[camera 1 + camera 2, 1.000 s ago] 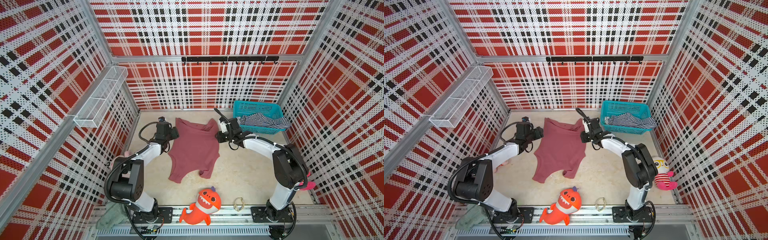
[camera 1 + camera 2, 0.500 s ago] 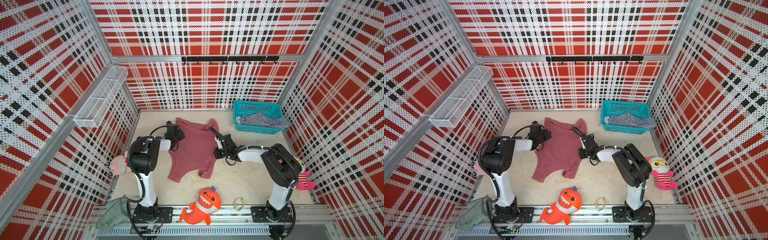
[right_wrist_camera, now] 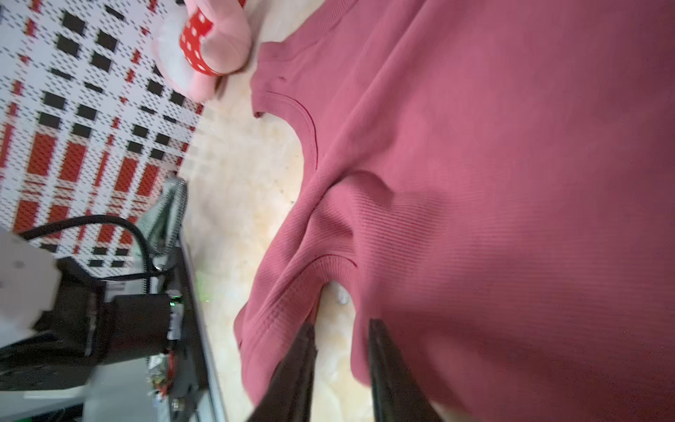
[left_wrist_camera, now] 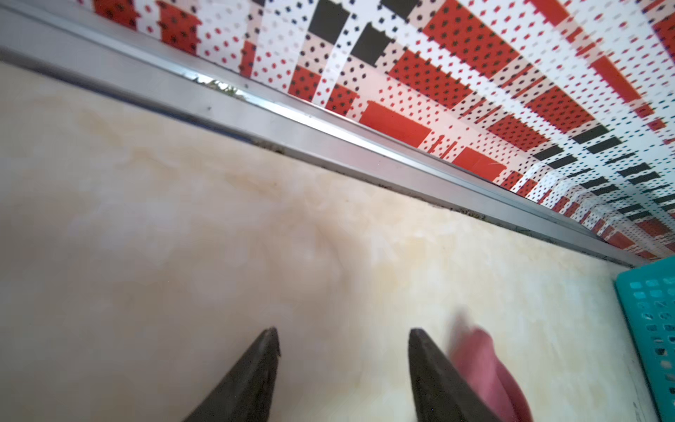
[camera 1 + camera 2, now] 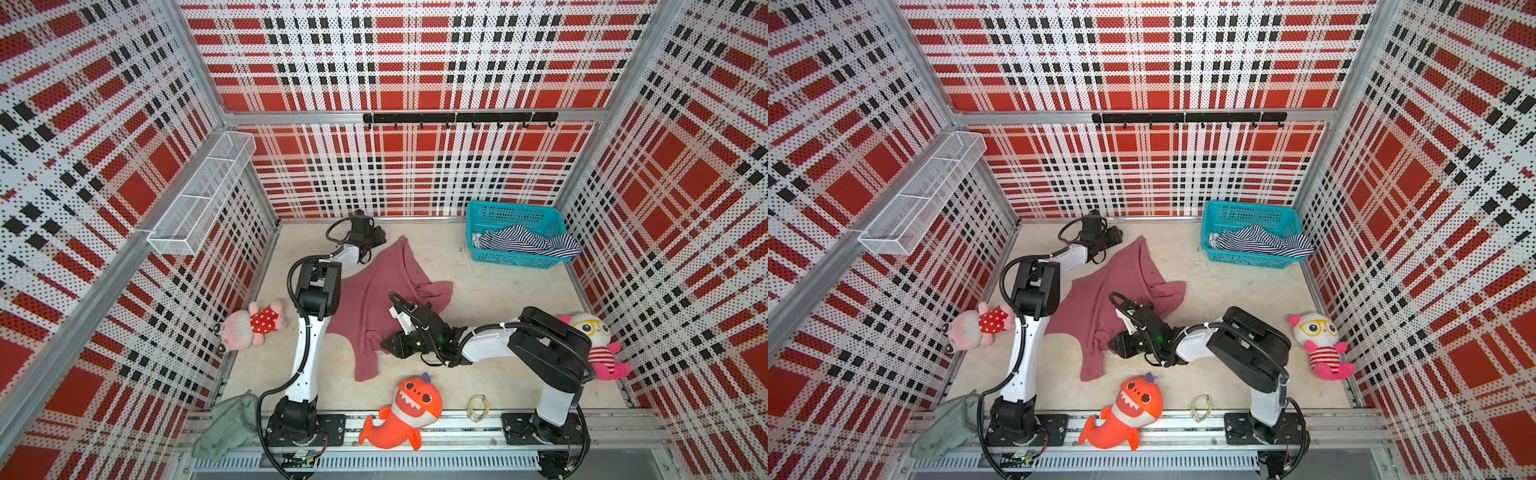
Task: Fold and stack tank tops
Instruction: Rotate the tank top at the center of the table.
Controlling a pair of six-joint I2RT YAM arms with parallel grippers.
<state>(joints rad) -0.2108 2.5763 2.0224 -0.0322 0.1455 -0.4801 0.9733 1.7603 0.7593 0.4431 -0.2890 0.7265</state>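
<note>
Red-plaid perforated walls (image 5: 415, 62) box in a beige bench (image 5: 498, 299), where the rose-maroon tank top (image 5: 374, 299) lies rumpled at the middle and the navy-striped tank top (image 5: 523, 243) sits heaped in the teal basket (image 5: 515, 262) at the far right corner. The left pincer (image 4: 343, 332) is spread over bare bench just beside the maroon top's far tip, gripping nothing. The right pincer (image 3: 341, 325), low at that top's near edge, stands slightly parted, with bare bench showing between its fingers.
</note>
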